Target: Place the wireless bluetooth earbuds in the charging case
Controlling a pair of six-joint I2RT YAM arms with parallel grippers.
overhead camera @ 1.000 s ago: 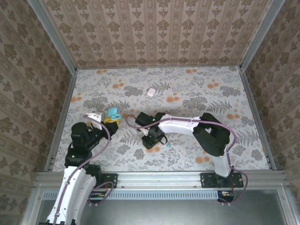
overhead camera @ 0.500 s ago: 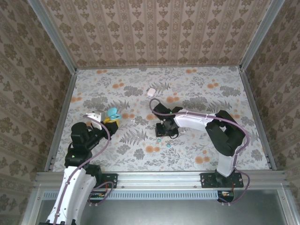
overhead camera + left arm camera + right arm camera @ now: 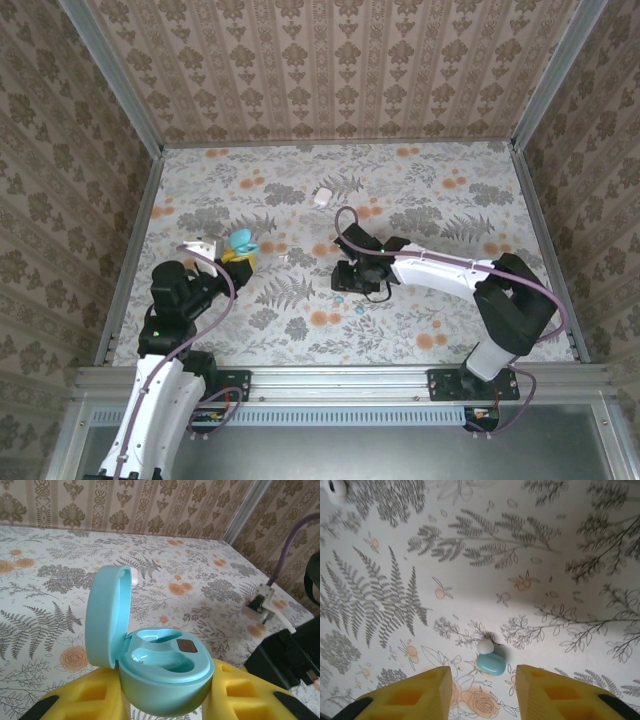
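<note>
Softly, evenly lit, no glare. Faint shadows across the table [image 3: 560,597] and beside the teal earbud [image 3: 490,663], right wrist view. Slightly blurred at the wrist views' near edges.

— What can't we make out around the teal charging case [image 3: 165,680]?
— The yellow fingers flanking it run off the bottom edge. Behind its lid we see only a sliver of something white [image 3: 134,576], and we can't tell what it is.
— And to the right of the case?
— From above, a teal speck [image 3: 340,297] and a second speck [image 3: 360,310], both too small for us to read. The dark arm [image 3: 295,650] there is blurred and cropped. In the right wrist view, a white bud [image 3: 335,489] is clipped by the corner.
</note>
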